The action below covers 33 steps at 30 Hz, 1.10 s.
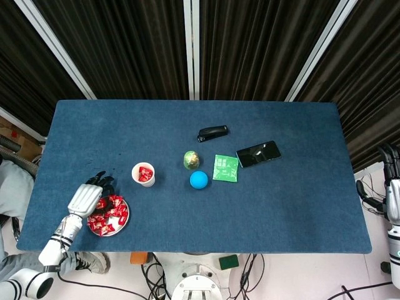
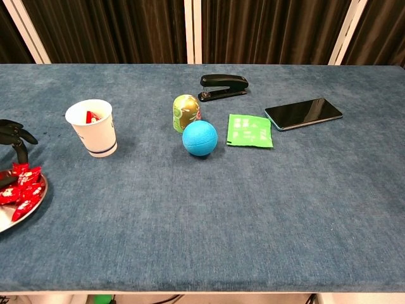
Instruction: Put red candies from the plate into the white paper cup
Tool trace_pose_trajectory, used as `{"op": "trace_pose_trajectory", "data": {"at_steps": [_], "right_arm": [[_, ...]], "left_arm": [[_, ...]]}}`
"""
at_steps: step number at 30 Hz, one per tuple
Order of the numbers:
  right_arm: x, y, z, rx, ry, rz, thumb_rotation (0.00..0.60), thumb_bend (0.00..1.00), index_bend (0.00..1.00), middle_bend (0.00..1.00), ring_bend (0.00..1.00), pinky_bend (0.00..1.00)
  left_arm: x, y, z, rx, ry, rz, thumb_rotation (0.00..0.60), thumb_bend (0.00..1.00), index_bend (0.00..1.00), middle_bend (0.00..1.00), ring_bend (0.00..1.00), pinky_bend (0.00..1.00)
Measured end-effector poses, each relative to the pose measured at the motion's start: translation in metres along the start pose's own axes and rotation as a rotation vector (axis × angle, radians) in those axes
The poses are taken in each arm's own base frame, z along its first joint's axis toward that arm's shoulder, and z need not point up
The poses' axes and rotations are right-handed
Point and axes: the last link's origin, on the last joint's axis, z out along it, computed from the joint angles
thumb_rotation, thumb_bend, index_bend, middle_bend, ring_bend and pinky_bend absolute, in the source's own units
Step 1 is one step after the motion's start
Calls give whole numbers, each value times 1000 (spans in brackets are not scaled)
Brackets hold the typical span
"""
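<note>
The left robot hand, silver-backed with dark fingers, rests curled over the shiny round plate of crinkly red candies; whether it grips one cannot be told. The tapered white paper cup, candies inside, stands nearby on the napped blue desk. The right robot hand hangs off-desk, state unclear.

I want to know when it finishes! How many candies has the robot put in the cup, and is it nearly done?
Not nearly. The white paper cup already has a few red candies inside, though I can't count them. The left hand is over the plate, maybe reaching for another; whether it holds one is unclear. Many red candies are still on the plate.
</note>
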Motion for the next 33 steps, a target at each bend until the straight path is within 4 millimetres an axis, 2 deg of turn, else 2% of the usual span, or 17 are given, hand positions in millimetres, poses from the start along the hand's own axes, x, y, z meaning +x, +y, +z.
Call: {"op": "trace_pose_trajectory", "data": {"at_steps": [14, 21, 33], "right_arm": [[-1, -1, 1, 4, -3, 0, 600, 349, 0, 0, 0, 0], [-1, -1, 2, 5, -1, 2, 600, 350, 0, 0, 0, 0], [-1, 1, -1, 3, 3, 14, 600, 349, 0, 0, 0, 0]], "left_arm": [[11, 4, 3, -17, 55, 0, 600, 313, 587, 237, 47, 206], [21, 7, 2, -29, 92, -6, 600, 313, 598, 241, 47, 206], [69, 28, -2, -92, 206, -29, 600, 314, 604, 247, 51, 207]]}}
